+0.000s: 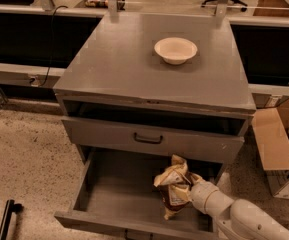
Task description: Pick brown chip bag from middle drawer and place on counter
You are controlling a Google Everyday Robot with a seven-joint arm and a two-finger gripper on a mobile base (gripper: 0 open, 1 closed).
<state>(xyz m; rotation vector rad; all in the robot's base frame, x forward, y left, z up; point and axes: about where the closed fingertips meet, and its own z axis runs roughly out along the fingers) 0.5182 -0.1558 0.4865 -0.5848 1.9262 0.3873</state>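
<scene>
The brown chip bag (173, 186) stands upright at the right of the open middle drawer (109, 196), its crumpled tan top up and its white label panel facing the front. My gripper (190, 188) reaches in from the lower right on a white arm. It presses against the bag's right side and is closing on it, with its fingers mostly hidden behind the bag. The counter (124, 59) is the flat grey top of the cabinet above.
A white bowl (175, 50) sits on the counter at the back right. The drawer front with the black handle (148, 139) is shut above the open drawer. An open cardboard box (279, 144) stands on the floor at the right. A black object (6, 219) lies on the floor at the lower left.
</scene>
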